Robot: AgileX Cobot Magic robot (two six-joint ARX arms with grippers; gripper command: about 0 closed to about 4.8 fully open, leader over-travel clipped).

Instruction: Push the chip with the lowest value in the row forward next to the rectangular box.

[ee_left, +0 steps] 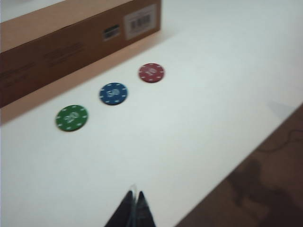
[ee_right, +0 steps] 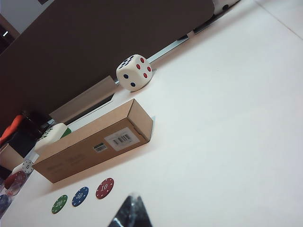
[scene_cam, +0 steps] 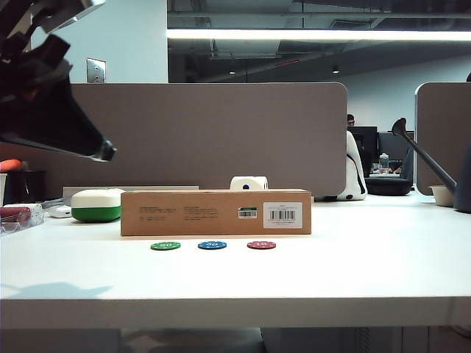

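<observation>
My left gripper hangs above the white table, and the dark fingertips I can see in my left wrist view lie pressed together with nothing between them. My right gripper is also up in the air over the table; only a dark tip of it shows in my right wrist view, and its jaws are shut with nothing in them. In the exterior view my left arm looms dark and raised at the upper left edge, well above the tabletop.

Ahead of both claws, nearest to them, lies a row of three poker chips, each apart from its neighbour. The green chip is marked 20, the blue chip in the middle is marked 50, and the red chip is marked 10. The red chip is the one of the three closest to my right claw's side, and it sits at the end of the row under the barcode label.

Just beyond the chips, not touching them, stands the long brown cardboard box, lying on its long side with small printed text on its face. Farther off behind the box rest a white die with red and dark pips and a white-and-green rounded case. A grey partition closes off the far edge.
</observation>
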